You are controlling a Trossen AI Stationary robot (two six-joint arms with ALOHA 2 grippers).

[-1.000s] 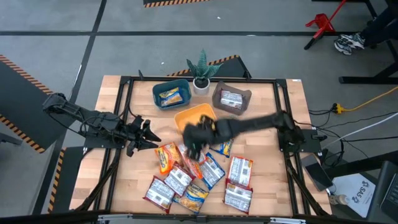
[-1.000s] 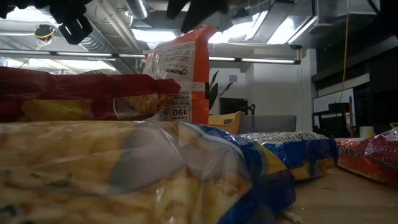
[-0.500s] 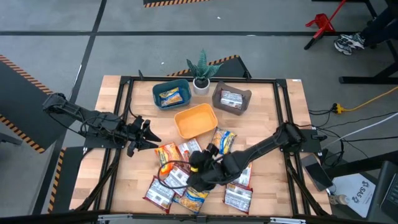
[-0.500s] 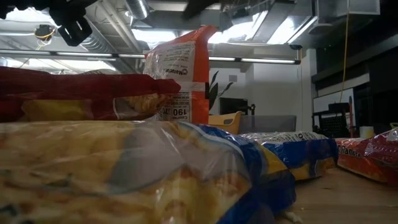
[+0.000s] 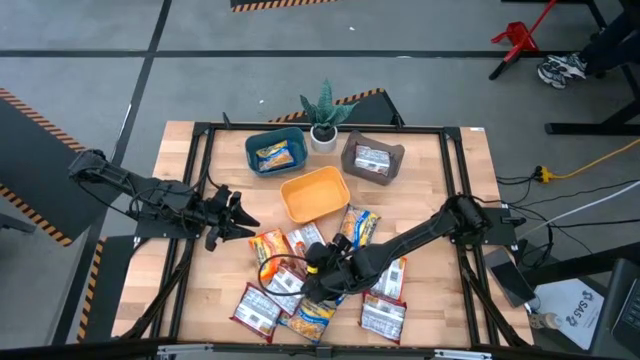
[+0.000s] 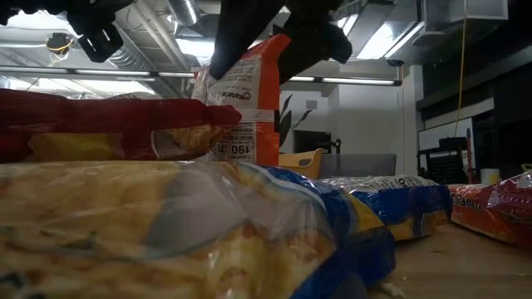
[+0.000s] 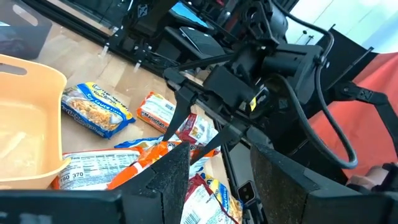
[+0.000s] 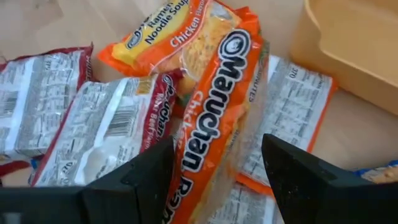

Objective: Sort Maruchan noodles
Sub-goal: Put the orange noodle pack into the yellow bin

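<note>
1. Right gripper point(image 5: 318, 270) down over the heap of noodle packets point(image 5: 310, 285) at the near middle of the table point(image 5: 450, 300); fingers spread wide, one on either side of an orange packet point(image 8: 214, 106), nothing pinched yet.
2. Orange packet propped on edge, leaning on its neighbours, long axis running straight away from the wrist between the two fingers (so a plain closing looks enough to grip it across the narrow width).
3. Orange bin point(image 5: 315, 193) just beyond the heap, toward the far side; teal bin point(image 5: 275, 152) and grey bin point(image 5: 372, 160) behind it, each already with a packet inside.
4. Left gripper point(image 5: 237, 224) parked near the heap's left edge, fingers parted, empty; clearly farther from the propped packet than the right one.
5. Readable print: "Maruchan" and "Chicken" down the orange packet, "Ramen Noodle Soup" and "Chicken Flavor" on the orange one lying behind it; "190" on a nutrition panel in the low view.
</note>
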